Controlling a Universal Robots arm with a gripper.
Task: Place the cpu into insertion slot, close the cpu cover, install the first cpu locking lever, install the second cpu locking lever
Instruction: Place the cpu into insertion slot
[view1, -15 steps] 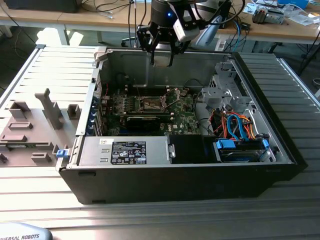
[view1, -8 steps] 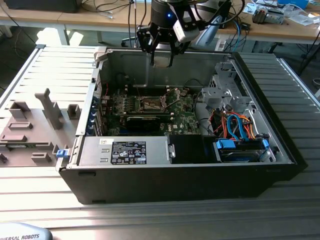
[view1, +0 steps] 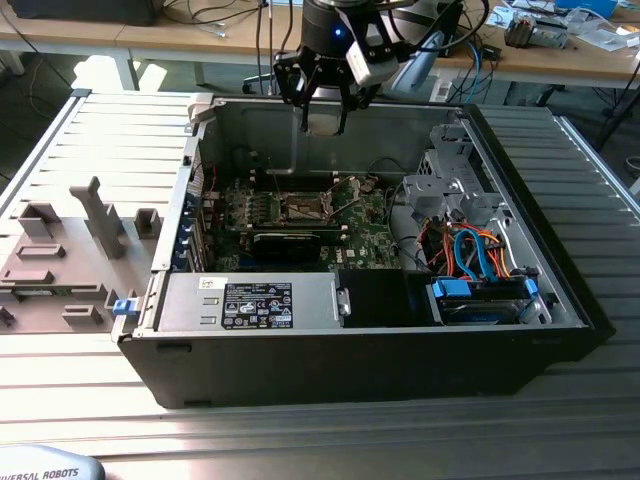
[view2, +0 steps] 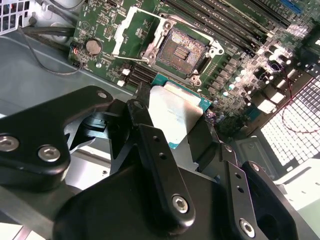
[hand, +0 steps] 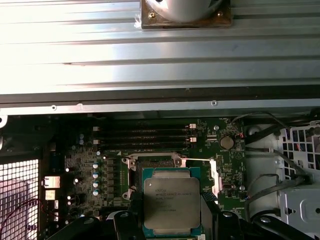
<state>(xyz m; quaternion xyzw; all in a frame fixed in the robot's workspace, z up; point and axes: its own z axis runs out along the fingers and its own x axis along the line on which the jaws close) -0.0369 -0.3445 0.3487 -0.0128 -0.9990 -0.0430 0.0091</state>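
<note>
Silver-grey cpu (hand: 171, 202) pinched by its two opposite edges in the gripper (view1: 322, 126), fingers narrowed onto it, metal top facing the first wrist view. Held in the air over the open computer case (view1: 350, 365), near its far wall in the exterior view, well above the motherboard (view1: 370, 240). Not yet in the insertion slot (view2: 181, 50), which lies bare with its contact field exposed. Cpu cover (view2: 120, 40) flipped open beside the slot, standing clear of it. Thin locking lever (hand: 197, 160) raised too, apparently unlatched.

Step in hand, as judged: carrying the cpu to the slot.
- Keep the chip level; a tilted edge probably bends contacts.
- Square its sides to the slot frame before going down; in the first wrist view already roughly parallel.
- Match the corner mark and edge notches; cannot tell their position here.
- Come down straight, with no sliding across the contacts.
- Let go only once seated flush, with no pressing.
- Watch finger clearance against the open cover and the slot frame.

Writing: several lines of print on the cpu top and a dense black-and-white label (view1: 258, 303) on the grey power supply box (view1: 190, 305) at the case's near side; not transcribed. Case resting on a ribbed metal counter (view1: 100, 130).
</note>
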